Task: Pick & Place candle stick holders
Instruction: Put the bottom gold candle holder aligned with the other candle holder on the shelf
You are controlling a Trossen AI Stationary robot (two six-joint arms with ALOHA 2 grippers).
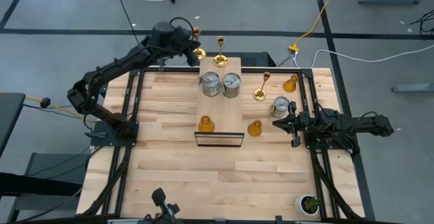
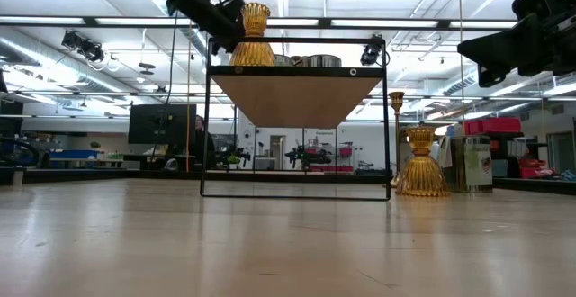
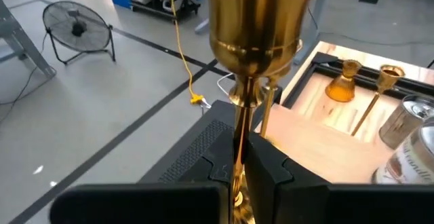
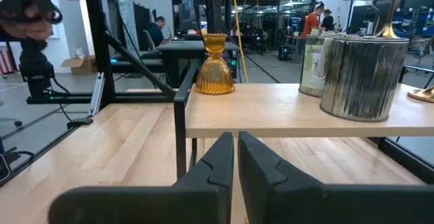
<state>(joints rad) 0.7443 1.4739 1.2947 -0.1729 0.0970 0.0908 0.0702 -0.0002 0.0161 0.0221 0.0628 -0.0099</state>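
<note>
My left gripper is shut on a gold candlestick at the far left corner of a small raised shelf. A second gold candlestick, two silver cans and an amber holder stand on the shelf. On the table to its right stand a third gold candlestick, a silver can and two amber holders. My right gripper waits shut at the table's right side, level with the shelf top. My left gripper pinches the candlestick's thin stem between its two fingers, below the cup. The fingers come nearly level from the table's left, lying across the stem. The candlestick stands roughly upright, cup up, its base showing low between the fingers.
The shelf rests on a black wire frame with open space beneath. A small green potted plant sits at the table's near right corner. Black rails run along the table's sides. Bare wood lies near and left of the shelf.
</note>
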